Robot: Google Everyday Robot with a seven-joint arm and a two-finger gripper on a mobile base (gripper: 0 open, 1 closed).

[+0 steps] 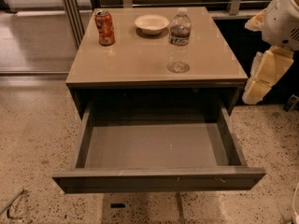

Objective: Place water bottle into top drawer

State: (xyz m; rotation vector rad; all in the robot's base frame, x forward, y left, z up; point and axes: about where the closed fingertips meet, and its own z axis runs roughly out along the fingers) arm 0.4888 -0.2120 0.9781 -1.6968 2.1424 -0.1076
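The water bottle (179,40) is clear with a white cap and a dark label band. It stands upright on the taupe cabinet top (140,59), right of centre. The top drawer (159,178) is pulled fully open below it, and its grey inside holds nothing. My gripper (264,76), with cream-yellow fingers under a white arm housing, hangs off the cabinet's right side, higher than the top and well apart from the bottle. It holds nothing that I can see.
An orange-red soda can (105,27) stands at the back left of the top. A white bowl (151,24) sits at the back centre. A railing runs behind the cabinet, and speckled floor surrounds it.
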